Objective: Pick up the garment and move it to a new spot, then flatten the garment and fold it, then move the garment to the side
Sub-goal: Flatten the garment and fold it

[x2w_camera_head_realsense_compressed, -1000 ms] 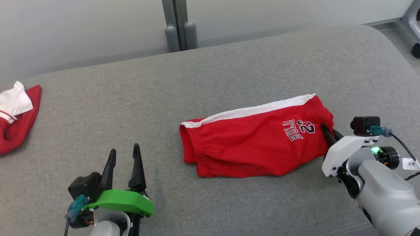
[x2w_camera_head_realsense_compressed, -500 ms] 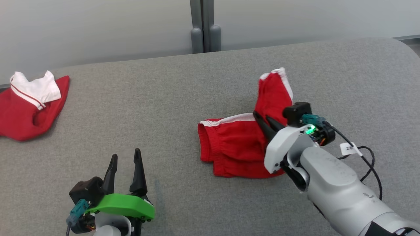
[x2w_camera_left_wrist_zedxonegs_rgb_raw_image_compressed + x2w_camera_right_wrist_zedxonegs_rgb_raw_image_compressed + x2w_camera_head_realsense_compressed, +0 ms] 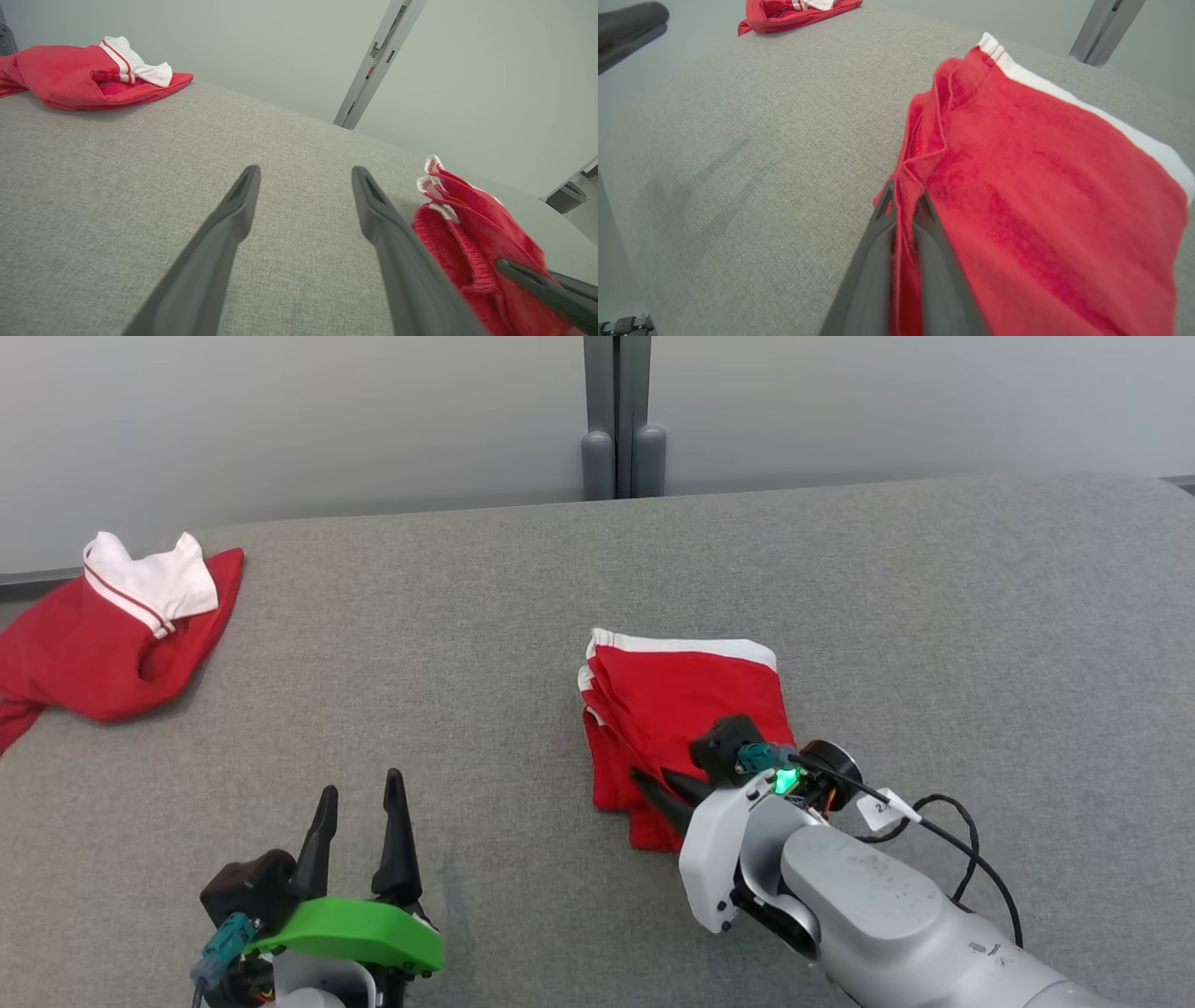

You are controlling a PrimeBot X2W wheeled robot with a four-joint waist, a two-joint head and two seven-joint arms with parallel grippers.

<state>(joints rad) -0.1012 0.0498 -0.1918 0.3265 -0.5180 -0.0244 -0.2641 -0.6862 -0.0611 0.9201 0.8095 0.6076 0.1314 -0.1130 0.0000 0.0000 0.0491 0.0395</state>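
The garment (image 3: 686, 705) is a pair of red shorts with a white stripe, folded over on itself on the grey cushion near the middle. My right gripper (image 3: 649, 782) is shut on its near left edge, and the right wrist view shows red cloth (image 3: 1031, 186) pinched between the fingertips (image 3: 885, 205). My left gripper (image 3: 359, 798) stands open at the lower left, well to the left of the garment (image 3: 472, 233), with nothing between its fingers (image 3: 243, 196).
A second red and white garment (image 3: 112, 625) lies crumpled at the far left of the grey cushion (image 3: 420, 644). A grey post (image 3: 621, 420) stands behind the cushion against the pale wall. The cushion's back edge runs along the wall.
My right gripper has carried the garment's right end up and over to the left, folding the shorts in half. The head camera has also shifted. The left gripper has stayed put.
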